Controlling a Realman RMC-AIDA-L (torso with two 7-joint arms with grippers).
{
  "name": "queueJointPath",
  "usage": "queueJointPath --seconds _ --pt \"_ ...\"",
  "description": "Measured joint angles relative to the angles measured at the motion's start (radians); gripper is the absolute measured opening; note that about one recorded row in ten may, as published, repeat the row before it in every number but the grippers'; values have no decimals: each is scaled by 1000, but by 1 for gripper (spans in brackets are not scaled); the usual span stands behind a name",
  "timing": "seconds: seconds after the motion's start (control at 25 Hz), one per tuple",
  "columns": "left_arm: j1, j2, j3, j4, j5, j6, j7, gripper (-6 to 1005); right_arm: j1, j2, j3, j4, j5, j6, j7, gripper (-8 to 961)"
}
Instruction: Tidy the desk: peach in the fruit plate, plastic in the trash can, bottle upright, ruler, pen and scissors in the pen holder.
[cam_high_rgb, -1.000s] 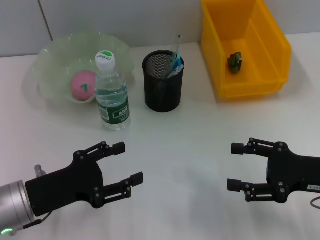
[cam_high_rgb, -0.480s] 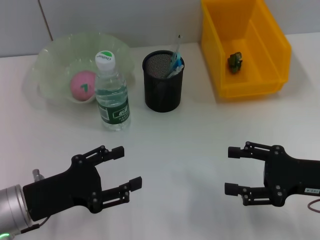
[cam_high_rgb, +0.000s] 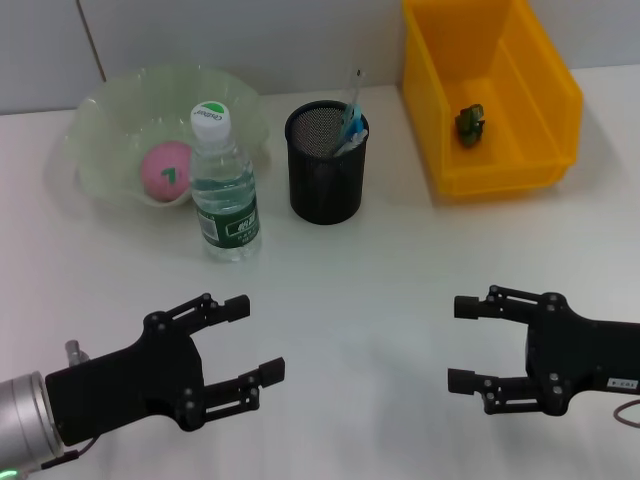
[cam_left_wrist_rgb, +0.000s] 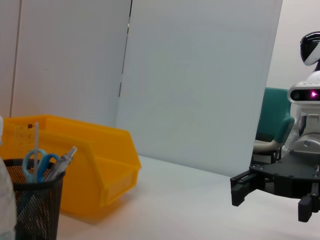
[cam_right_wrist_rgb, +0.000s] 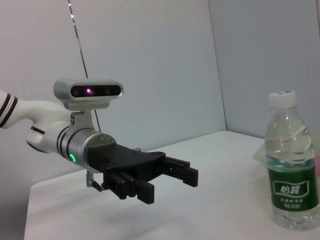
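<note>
Left hand (cam_high_rgb: 242, 338) low over the bench (cam_high_rgb: 350, 290), fingers apart and empty, peach (cam_high_rgb: 166, 168) in the fruit plate (cam_high_rgb: 105, 115), bottle (cam_high_rgb: 224, 185) upright, scissors (cam_high_rgb: 348, 128) in the pen holder (cam_high_rgb: 326, 175), plastic (cam_high_rgb: 470, 121) in the trash can (cam_high_rgb: 495, 170), right hand (cam_high_rgb: 462, 342) spread, empty.

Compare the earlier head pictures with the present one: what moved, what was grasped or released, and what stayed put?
The left tool and right tool both stayed almost in place, open and empty. Nothing was grasped or released. The bottle, peach, pen holder and yellow bin stayed put.
</note>
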Motion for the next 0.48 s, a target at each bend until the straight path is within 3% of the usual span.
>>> queueJointPath --seconds 0.48 --pt "6 -4 0 0 5 0 2 812 -2 0 -7 0 -1 -6 -2 835"
